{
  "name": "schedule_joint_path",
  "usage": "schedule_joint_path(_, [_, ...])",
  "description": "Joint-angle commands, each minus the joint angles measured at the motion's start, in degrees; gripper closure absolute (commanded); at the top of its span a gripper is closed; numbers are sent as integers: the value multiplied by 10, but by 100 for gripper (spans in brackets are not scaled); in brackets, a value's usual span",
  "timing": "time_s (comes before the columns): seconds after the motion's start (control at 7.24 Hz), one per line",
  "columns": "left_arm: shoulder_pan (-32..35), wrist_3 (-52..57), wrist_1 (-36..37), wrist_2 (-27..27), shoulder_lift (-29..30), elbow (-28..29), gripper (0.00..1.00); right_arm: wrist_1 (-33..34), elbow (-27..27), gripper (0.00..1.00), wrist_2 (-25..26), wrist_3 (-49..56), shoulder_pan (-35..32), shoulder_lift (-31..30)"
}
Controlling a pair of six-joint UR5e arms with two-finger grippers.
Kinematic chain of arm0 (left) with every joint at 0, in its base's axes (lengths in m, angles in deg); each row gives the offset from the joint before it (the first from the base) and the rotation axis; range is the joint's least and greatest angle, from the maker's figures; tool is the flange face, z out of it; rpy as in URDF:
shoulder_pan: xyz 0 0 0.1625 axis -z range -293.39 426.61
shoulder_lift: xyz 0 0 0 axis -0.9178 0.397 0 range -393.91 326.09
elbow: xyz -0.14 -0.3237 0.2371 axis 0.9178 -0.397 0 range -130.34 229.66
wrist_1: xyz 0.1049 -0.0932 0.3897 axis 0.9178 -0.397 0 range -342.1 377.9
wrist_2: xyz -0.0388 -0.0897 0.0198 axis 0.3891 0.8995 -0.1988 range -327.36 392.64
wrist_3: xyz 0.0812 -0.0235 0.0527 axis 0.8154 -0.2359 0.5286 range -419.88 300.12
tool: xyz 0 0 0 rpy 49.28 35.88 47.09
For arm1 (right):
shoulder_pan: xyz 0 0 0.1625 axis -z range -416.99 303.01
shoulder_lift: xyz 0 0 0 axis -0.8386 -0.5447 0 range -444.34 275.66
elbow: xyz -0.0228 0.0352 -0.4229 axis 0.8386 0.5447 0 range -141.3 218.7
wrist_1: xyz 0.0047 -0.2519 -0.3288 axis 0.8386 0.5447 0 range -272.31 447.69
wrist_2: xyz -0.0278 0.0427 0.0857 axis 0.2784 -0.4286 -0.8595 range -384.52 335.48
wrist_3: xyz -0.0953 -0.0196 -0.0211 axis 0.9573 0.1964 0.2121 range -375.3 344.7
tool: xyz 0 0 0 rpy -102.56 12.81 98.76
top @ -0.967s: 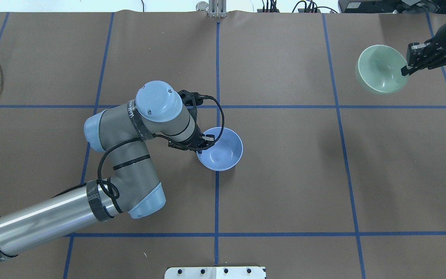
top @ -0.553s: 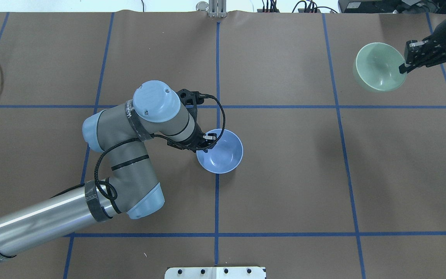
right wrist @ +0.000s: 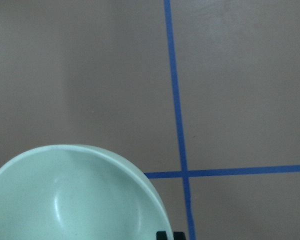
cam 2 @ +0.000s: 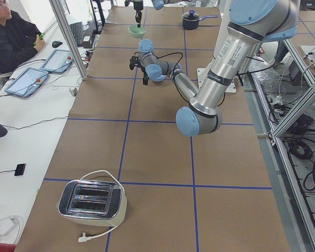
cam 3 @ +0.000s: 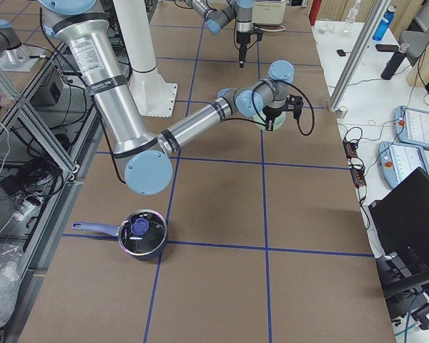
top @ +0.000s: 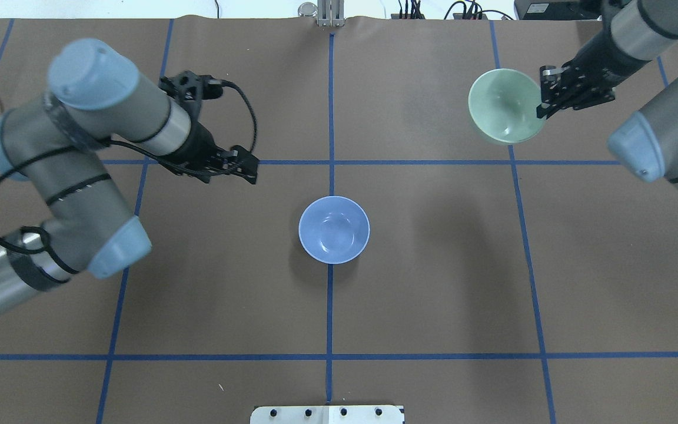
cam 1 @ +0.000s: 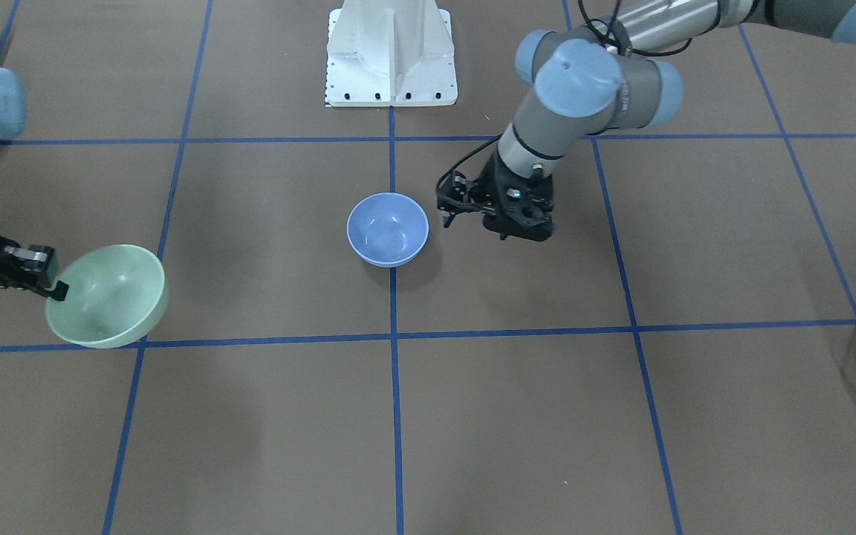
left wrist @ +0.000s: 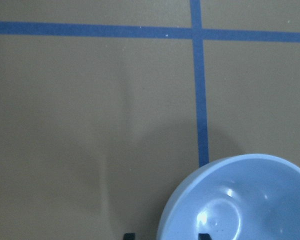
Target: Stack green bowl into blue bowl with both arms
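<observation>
Now the green bowl (top: 501,106) hangs upper right in the overhead view, rim clenched in the jaws of the right arm (top: 630,29), the blue bowl (top: 333,229) down-left of it at centre on the surface (top: 433,294), the jaws of the left arm (top: 97,106) released and empty to its upper left.

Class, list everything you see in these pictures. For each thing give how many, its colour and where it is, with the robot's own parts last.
green bowl: 1, pale green, on the robot's right side, gripped at its rim
blue bowl: 1, light blue, empty, on the table's centre line
toaster: 1, silver and white, at the table's left end
pot: 1, dark blue with lid, at the table's right end
table: 1, brown with a blue tape grid
pedestal: 1, white, at the robot's edge of the table
left gripper: 1, black, open, holding nothing
right gripper: 1, black, shut on the green bowl's rim
</observation>
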Motion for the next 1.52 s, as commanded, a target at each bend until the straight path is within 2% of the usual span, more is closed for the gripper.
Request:
schedule_joint_path(0.0, [137, 144, 0, 96, -100, -26, 2, -6, -36, 100, 64, -120, 103, 27])
schedule_joint_path(0.14, [194, 229, 0, 128, -149, -26, 2, -6, -44, 100, 97, -151, 147, 41])
schedule_joint_path(0.28, [235, 302, 0, 137, -192, -26, 2, -6, -50, 100, 126, -186, 183, 54])
schedule_joint_path(0.69, [315, 440, 0, 141, -274, -23, 2, -5, -45, 100, 191, -230, 258, 100])
schedule_joint_path(0.97, [333, 459, -1, 141, -292, -23, 2, -6, -25, 100, 215, -236, 291, 113])
schedule_joint_path(1.38, [341, 481, -3, 141, -309, -23, 2, -5, 4, 100, 217, -232, 297, 130])
